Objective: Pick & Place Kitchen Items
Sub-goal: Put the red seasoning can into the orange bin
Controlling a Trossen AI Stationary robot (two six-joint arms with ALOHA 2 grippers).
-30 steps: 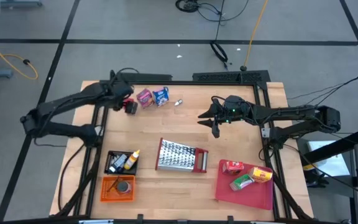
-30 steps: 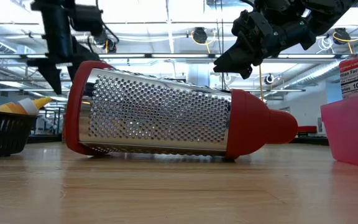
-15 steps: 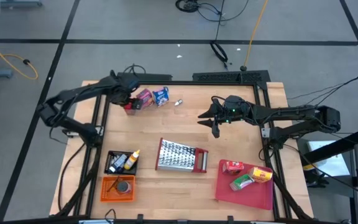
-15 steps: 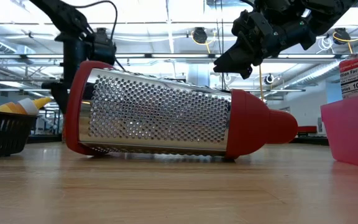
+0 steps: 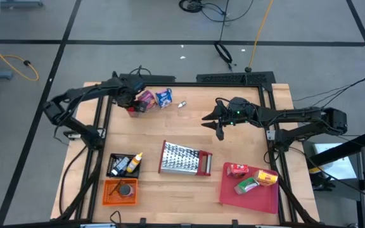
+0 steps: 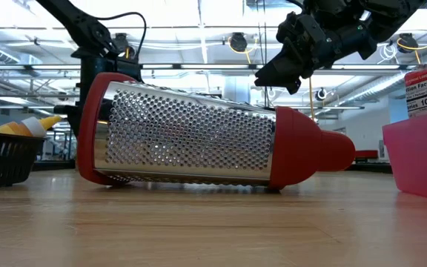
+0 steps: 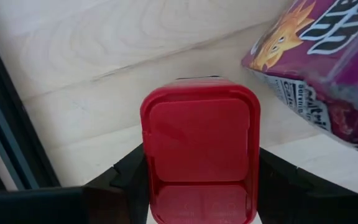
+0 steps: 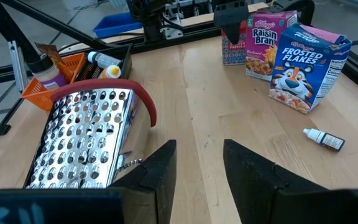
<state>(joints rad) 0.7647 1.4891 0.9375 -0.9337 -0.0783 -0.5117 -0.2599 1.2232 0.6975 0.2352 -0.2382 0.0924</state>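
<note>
The middle of the table point(image 5: 189, 130) is bare wood between the far row of boxes and the grater point(image 5: 184, 159), which lies across the near centre as the one big obstacle. The right gripper point(image 5: 213, 121) hangs over that bare stretch, fingers apart. At the far left the passage is tight: the left gripper point(image 5: 130, 106) is closed around a red box point(image 7: 197, 146), the purple box point(image 5: 147, 99) just beside it, then the blue box point(image 5: 164, 97) and a tiny bottle point(image 5: 182, 104). Two baskets point(image 5: 123, 164) fill the near left, the red tray point(image 5: 249, 190) the near right
</note>
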